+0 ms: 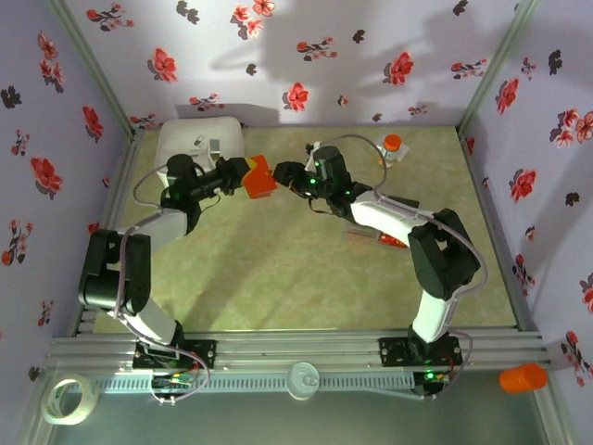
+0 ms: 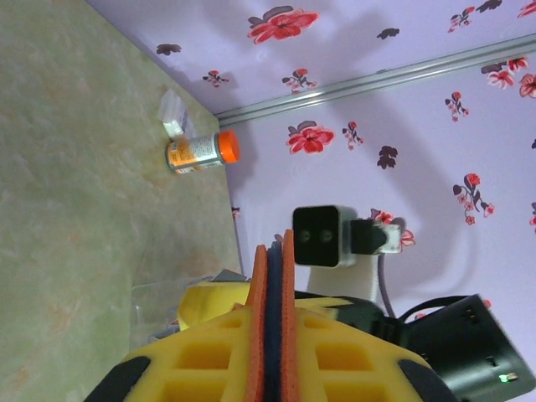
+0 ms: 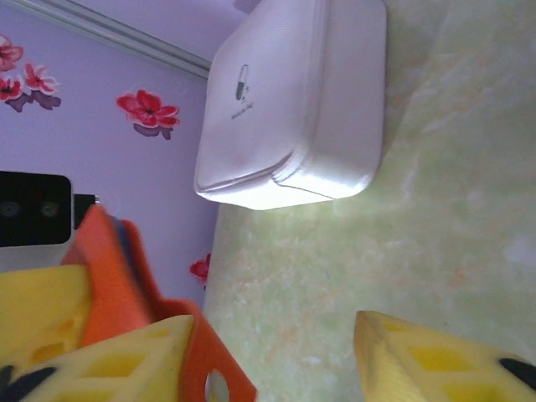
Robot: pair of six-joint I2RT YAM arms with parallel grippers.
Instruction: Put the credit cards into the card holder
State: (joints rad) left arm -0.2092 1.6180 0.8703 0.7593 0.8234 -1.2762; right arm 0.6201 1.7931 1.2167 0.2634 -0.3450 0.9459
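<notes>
Left fingers (image 2: 188, 360) clamp the card holder (image 1: 260, 176) over the far tabletop (image 1: 278, 269), and I see right fingers (image 3: 435, 360) parted just beside it.

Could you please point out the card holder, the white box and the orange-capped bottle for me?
card holder (image 1: 262, 178), top external view, middle of its orange cover.
white box (image 3: 293, 100), right wrist view, middle of its broad face.
orange-capped bottle (image 2: 193, 153), left wrist view, on its label.
</notes>
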